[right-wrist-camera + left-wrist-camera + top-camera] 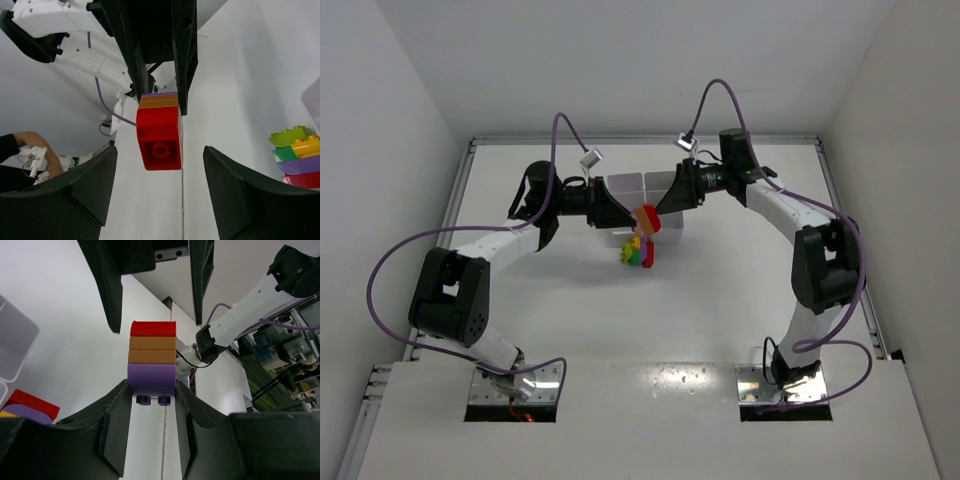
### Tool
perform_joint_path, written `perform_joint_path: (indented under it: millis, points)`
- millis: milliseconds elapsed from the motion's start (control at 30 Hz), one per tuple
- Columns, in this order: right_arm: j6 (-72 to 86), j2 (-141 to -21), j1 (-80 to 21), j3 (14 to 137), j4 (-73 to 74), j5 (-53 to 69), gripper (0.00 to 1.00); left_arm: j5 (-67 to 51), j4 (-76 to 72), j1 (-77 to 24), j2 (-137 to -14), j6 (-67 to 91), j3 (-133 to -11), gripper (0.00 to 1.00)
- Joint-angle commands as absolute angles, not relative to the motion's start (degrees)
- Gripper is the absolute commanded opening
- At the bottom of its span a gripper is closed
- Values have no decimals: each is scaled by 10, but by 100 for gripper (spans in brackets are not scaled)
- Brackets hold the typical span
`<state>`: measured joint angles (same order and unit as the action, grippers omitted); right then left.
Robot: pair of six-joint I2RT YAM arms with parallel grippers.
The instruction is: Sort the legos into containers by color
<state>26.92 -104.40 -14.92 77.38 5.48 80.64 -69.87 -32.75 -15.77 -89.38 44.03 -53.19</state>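
My left gripper (pixel 151 390) is shut on the purple end of a stack of legos (pixel 152 362): purple, two orange, then red. It holds the stack in the air beside the white tray (pixel 632 188). My right gripper (pixel 160 150) is open, with a jaw on each side of the stack's red brick (pixel 159 137) and a gap on both sides. In the top view the two grippers, left (pixel 628 217) and right (pixel 665 205), face each other over the stack (pixel 647 220). A second stack of green, yellow, purple and red legos (pixel 639 254) lies on the table, also in the right wrist view (pixel 297 157).
The tray's compartment wall (pixel 15 340) shows at the left of the left wrist view and its corner (pixel 312 100) at the right of the right wrist view. A raised rail (pixel 460 190) frames the white table.
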Motion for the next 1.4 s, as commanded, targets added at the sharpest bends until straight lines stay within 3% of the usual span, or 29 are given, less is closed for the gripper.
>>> perform_joint_path:
  millis: [0, 200, 300, 400, 433, 500, 867, 933, 967, 1000, 1067, 1200, 1367]
  points:
    - [278, -1049, -163, 795, 14, 831, 70, -716, -365, -163, -898, 439, -558, 5]
    - [278, -1054, -175, 795, 14, 831, 68, -711, -365, -163, -903, 439, -563, 5]
    - [278, -1054, -180, 795, 14, 831, 49, -711, -365, -163, -904, 433, -563, 5]
    - [278, -1054, -180, 795, 9, 831, 23, -706, -360, -163, -904, 428, -558, 5]
    - [278, -1054, -180, 795, 9, 831, 9, -706, -353, -163, -904, 423, -558, 5]
    - [278, -1047, -175, 789, 9, 824, 1, -706, -347, -163, -904, 417, -558, 5]
    - [237, -1027, -66, 784, 58, 787, 0, -690, -265, -142, -855, 345, -509, 5]
    - [104, -1027, -59, 805, 151, 760, 0, -684, -258, -142, -855, 339, -504, 5]
    - [21, -1033, -65, 848, 315, 699, 0, -684, -253, -135, -849, 339, -504, 5]
    - [-183, -1038, -75, 873, 405, 658, 0, -679, -243, -128, -849, 333, -498, 5]
    - [-318, -1045, -126, 890, 535, 539, 0, -662, -225, -122, -843, 316, -498, 5]
    - [-367, -1027, -170, 850, 488, 440, 0, -629, -193, -109, -837, 290, -504, 5]
    - [-273, -993, -215, 798, 346, 291, 0, -598, -173, -83, -831, 272, -510, 5]
